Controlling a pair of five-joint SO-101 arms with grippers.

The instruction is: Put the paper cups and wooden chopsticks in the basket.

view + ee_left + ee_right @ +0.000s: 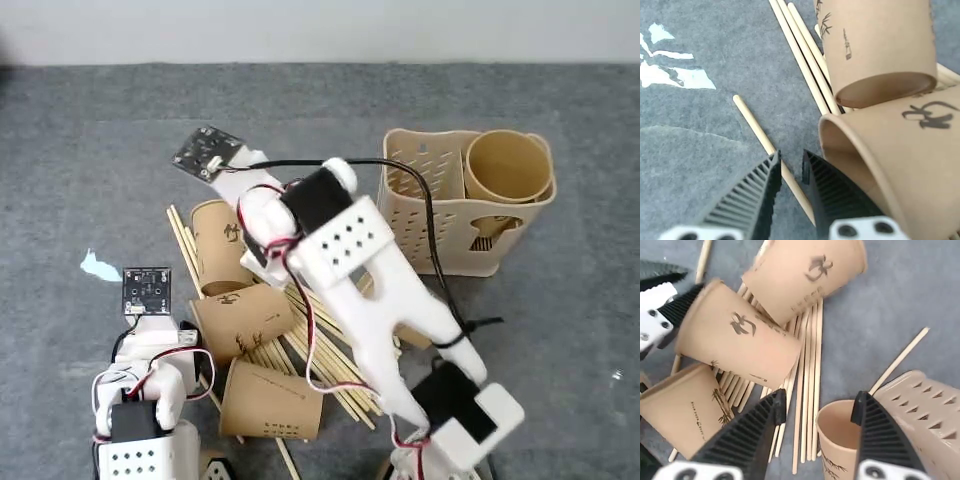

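Three tan paper cups (243, 320) lie on their sides over a spread of wooden chopsticks (320, 360). The beige basket (440, 230) at the back right holds one cup (508, 165). My left gripper (790, 167) is low over the table, narrowly open. A single chopstick (757, 130) runs between its fingers, and one finger (827, 195) is beside the rim of a lying cup (900, 160). My right gripper (821, 397) is open above the mouth of another cup (837, 437) next to the basket wall (925, 405). The right arm (370, 280) hides that cup in the high view.
A pale blue tape scrap (100, 267) sticks to the grey mat left of the pile. A loose chopstick (900, 360) lies beside the basket. Bare mat stretches along the far side and right of the basket.
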